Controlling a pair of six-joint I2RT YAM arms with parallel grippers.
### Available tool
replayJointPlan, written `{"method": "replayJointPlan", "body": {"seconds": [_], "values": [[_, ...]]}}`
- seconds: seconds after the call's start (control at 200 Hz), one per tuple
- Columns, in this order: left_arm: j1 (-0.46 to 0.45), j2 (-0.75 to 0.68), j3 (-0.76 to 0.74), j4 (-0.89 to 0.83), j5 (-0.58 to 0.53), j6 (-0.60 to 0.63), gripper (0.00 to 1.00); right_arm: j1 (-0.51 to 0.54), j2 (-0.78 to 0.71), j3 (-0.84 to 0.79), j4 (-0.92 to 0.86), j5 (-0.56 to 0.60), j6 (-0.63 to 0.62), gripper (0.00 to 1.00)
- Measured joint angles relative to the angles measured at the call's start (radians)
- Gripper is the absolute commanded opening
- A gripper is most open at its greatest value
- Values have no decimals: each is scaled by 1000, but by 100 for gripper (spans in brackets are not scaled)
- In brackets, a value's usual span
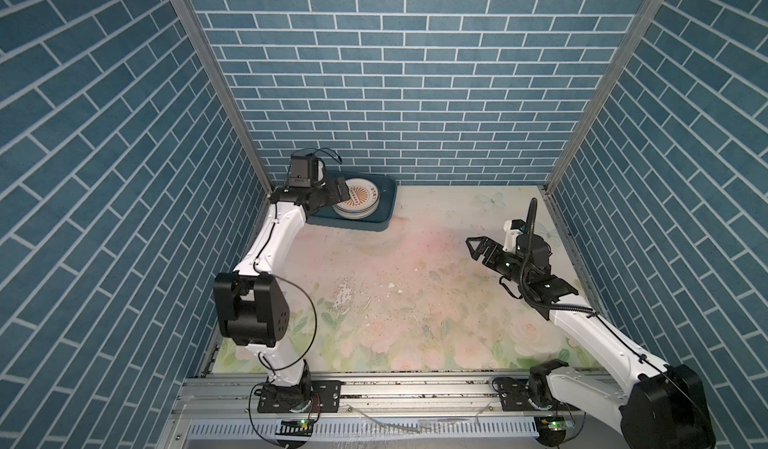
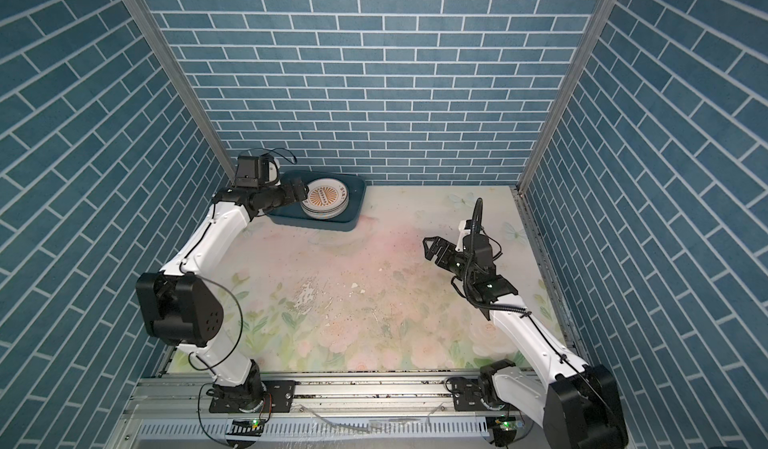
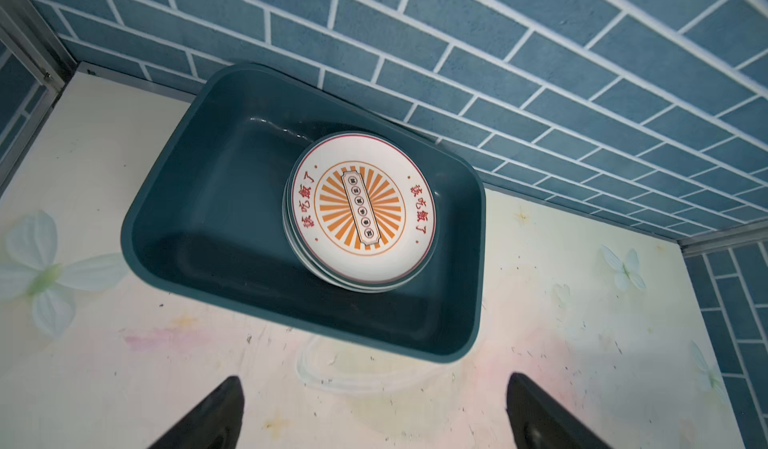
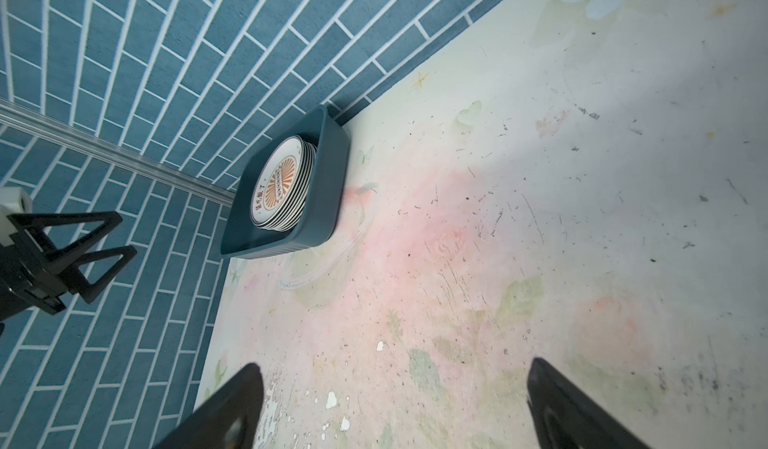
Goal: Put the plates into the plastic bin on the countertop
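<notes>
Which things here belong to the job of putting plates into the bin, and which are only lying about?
Job:
stack of plates
teal plastic bin holding it
countertop
left end effector, open
right end effector, open

Lying about:
white flecks on the countertop
grey metal rail
brick-pattern walls

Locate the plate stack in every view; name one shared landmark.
In a top view: plate stack, far left corner.
In a top view: stack, same corner.
Left wrist: stack, centred.
Right wrist: stack, by the brick wall.
Shared landmark: teal plastic bin holding it.
</notes>
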Motion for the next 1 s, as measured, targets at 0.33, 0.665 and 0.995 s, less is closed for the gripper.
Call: {"method": "replayJointPlan", "body": {"seconds": [0.33,0.665,0.995], "values": [[-4,-449,-495,218,-100,-12,99,0,-194,-10,-175,68,-22,98],[-4,-739,-876,308,-293,16,100,0,-278,-29,-352,322,-129,99],[-4,-861,-1161,527,-423,118,100,-54,-280,-106,-316,703,-401,98]]}}
